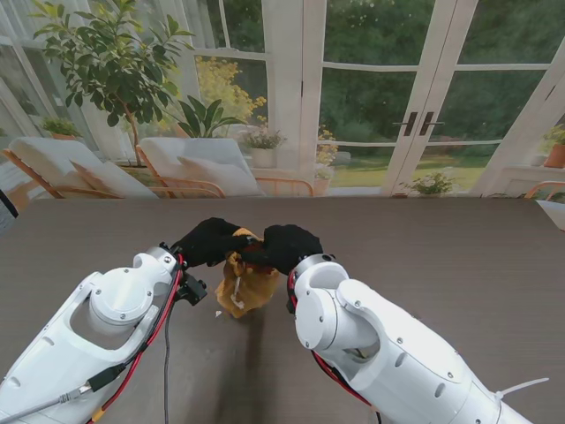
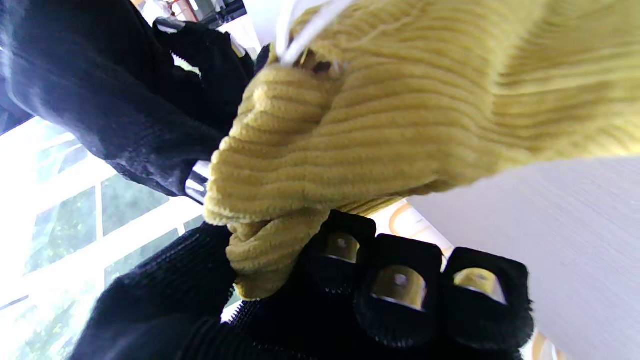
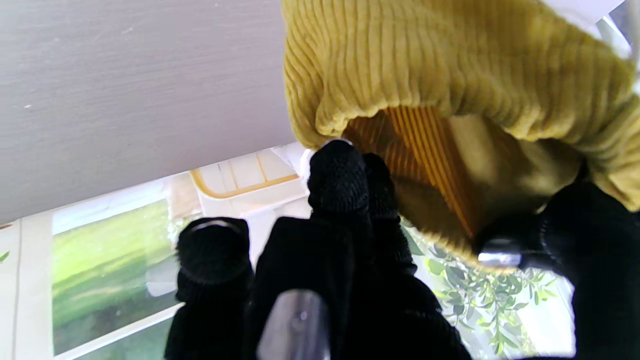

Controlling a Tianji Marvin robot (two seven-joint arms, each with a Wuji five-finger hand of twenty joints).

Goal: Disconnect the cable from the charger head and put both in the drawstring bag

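A: Where's the bag?
B: Drawstring bag [image 1: 244, 281] is pinched in the left hand, just past the wrist, hanging down to the bench [image 1: 441, 256]. Mustard corduroy, soft ribbed pile, slumped lumpy shape.
A: Left hand?
B: Left hand [image 1: 210, 240], black knit glove, is clamped on the bunched rim. In its wrist view the rolled hem [image 2: 300, 170] sits right against the fingers [image 2: 400, 285], folded thick like a cuff.
A: Right?
B: Right hand [image 1: 290, 246] is part open at the opposite rim. Its wrist view shows the mouth held apart, with orange ribbed lining [image 3: 425, 150] inside and one fingertip [image 3: 337, 170] at the hem edge.
A: Cord?
B: White drawstring [image 2: 305, 30] shows at the gathered top, thin and flat.
A: Charger, cable?
B: Can't tell; the inside is shadowed. Small white bit [image 1: 220, 312] on the grey wood-grain bench beside the bag, too small to identify.
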